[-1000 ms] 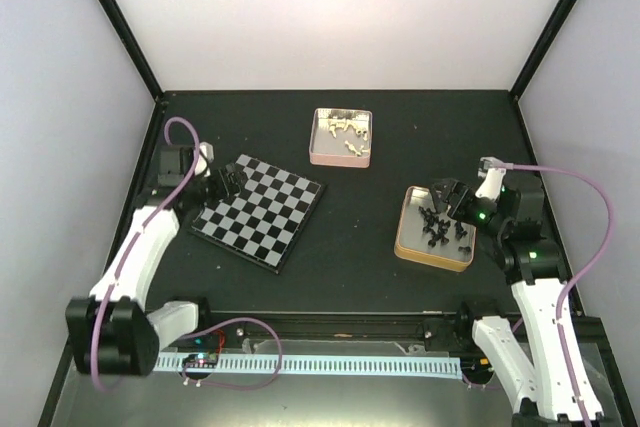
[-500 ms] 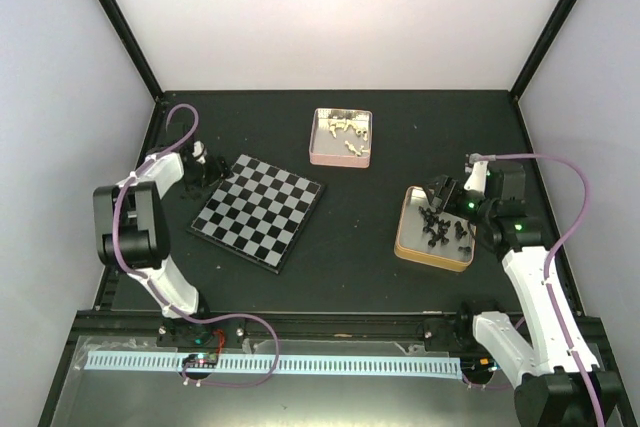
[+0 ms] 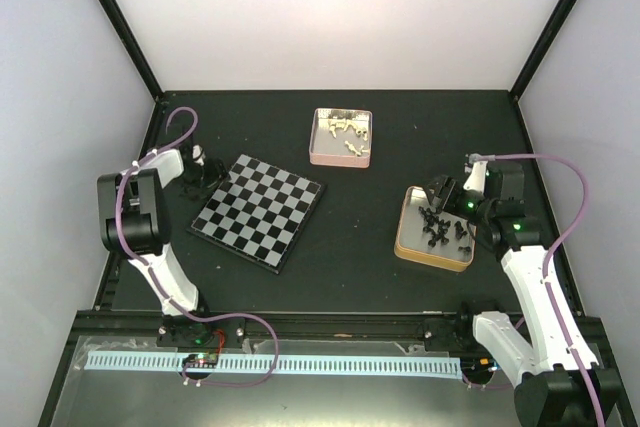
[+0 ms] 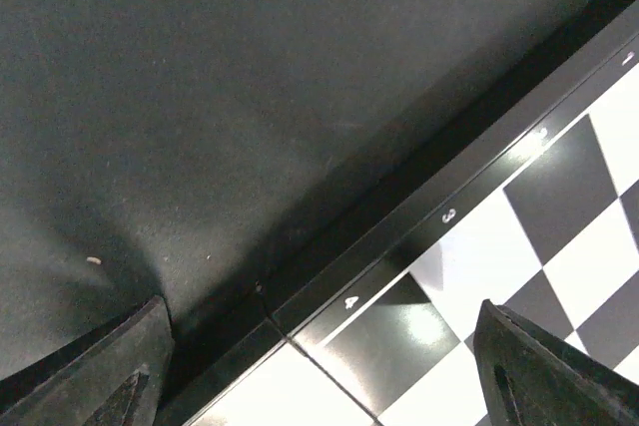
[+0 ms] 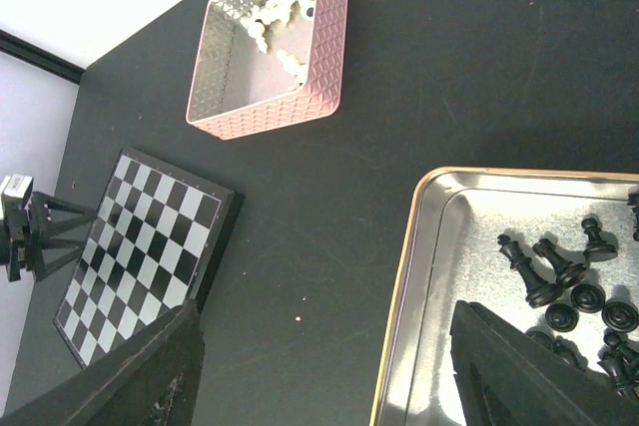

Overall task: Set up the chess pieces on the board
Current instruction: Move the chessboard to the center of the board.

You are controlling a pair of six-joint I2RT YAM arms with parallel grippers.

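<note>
Flat glossy board (image 3: 259, 211), black and silvery checks, is lying skewed on the matte black worktop (image 3: 360, 247), left of centre. Glossy black pieces (image 5: 559, 281) are lying in a smooth gold-rimmed tin (image 5: 439, 246); cream pieces (image 5: 275, 27) are sitting in an embossed pink tin (image 5: 290, 112). The left pincer (image 4: 319, 321) is straddling the board's numbered edge, spread wide, gripping nothing; the right pincer (image 5: 324, 321) is hanging equally wide above the gold-rimmed tin.

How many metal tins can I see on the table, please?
2. The pink tin with cream-white pieces stands at the far middle; the gold-edged tin with black pieces stands on the right side. None seems hidden.
</note>
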